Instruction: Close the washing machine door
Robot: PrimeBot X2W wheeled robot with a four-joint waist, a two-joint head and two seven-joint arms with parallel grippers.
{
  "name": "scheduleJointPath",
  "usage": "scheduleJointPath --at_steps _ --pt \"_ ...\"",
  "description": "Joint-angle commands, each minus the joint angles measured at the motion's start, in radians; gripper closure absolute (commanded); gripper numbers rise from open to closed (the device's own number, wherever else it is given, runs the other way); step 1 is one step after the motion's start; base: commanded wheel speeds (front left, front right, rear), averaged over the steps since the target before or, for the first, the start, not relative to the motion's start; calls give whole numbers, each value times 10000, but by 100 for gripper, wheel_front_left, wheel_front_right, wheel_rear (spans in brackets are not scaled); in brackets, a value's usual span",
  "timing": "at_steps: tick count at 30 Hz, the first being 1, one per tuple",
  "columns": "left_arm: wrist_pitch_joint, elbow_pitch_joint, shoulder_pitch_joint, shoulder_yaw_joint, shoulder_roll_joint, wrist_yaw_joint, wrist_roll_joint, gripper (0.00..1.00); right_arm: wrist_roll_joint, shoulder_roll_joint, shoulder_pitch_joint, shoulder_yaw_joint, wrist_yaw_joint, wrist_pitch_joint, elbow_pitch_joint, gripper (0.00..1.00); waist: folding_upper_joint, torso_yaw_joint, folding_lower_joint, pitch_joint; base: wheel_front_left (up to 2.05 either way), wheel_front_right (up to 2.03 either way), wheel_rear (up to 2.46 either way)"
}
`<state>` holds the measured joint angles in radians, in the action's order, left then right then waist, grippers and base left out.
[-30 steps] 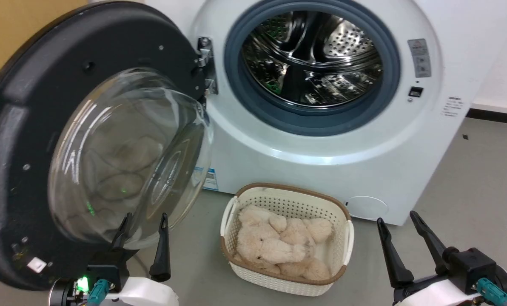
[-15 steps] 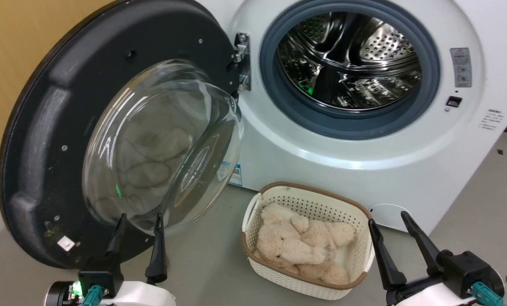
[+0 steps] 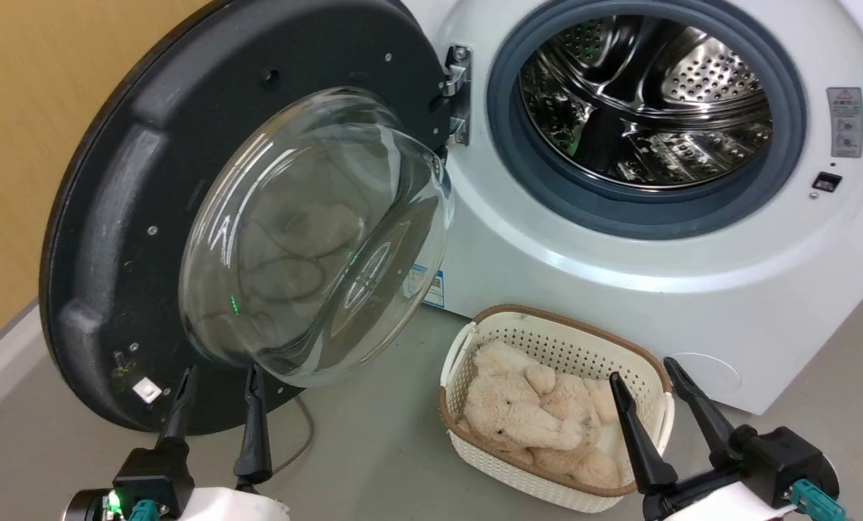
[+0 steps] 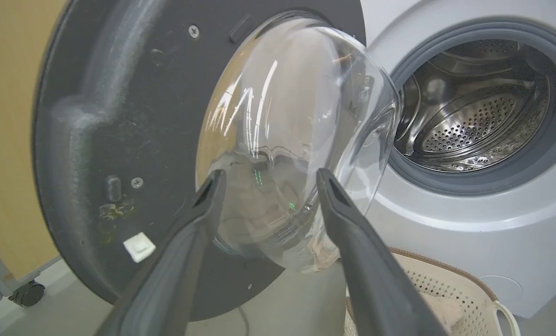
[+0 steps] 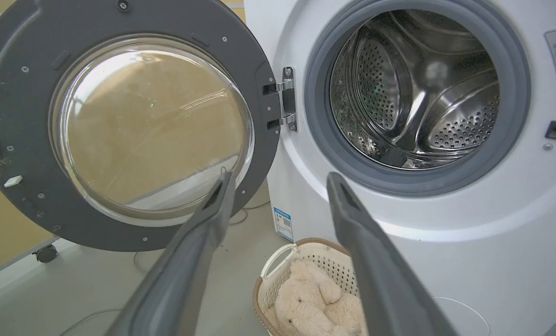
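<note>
In the head view the door (image 3: 149, 181) stands swung wide open on the left of the washer (image 3: 583, 275), hung from its hinge (image 3: 459, 94) at the left edge of the opening. By my reading none of the closing is done: the whole swing to the right and the press home are left. The door is a big black disc with a bulging clear bowl (image 3: 316, 239), its inner face turned toward the camera. The left tool (image 3: 221, 370) is near, low on the left, fingers apart and empty, before the door's lower edge; contact cannot be told from here. The right tool (image 3: 642, 369), fingers also apart and empty, hangs over the near rim of the basket (image 3: 475, 340) of toys (image 3: 525, 412).

In the left wrist view the spread fingers frame the bowl, which looks close. The black face is scuffed, with screws and a small white tab low on its left. Further right, the steel drum (image 4: 474, 121) gapes.

In the right wrist view the door is seen nearly face-on, the tan wall (image 5: 7, 224) showing through its glass. The grey gasket (image 5: 516, 140) rings the uncovered drum.
</note>
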<state>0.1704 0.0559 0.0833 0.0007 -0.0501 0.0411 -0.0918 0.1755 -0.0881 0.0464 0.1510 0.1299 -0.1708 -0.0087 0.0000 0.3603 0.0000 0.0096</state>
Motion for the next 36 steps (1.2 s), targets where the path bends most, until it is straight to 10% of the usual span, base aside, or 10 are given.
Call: scheduleJointPath --at_steps 1,36 --pt "106 55 119 22 -2 44 -46 0 133 -71 -187 67 5 -103 22 0 0 54 0 8 0 0 0" --pt "836 483 590 51 -1 371 -450 0 942 -343 -341 934 8 -832 186 0 0 1570 0 119 0 0 0"
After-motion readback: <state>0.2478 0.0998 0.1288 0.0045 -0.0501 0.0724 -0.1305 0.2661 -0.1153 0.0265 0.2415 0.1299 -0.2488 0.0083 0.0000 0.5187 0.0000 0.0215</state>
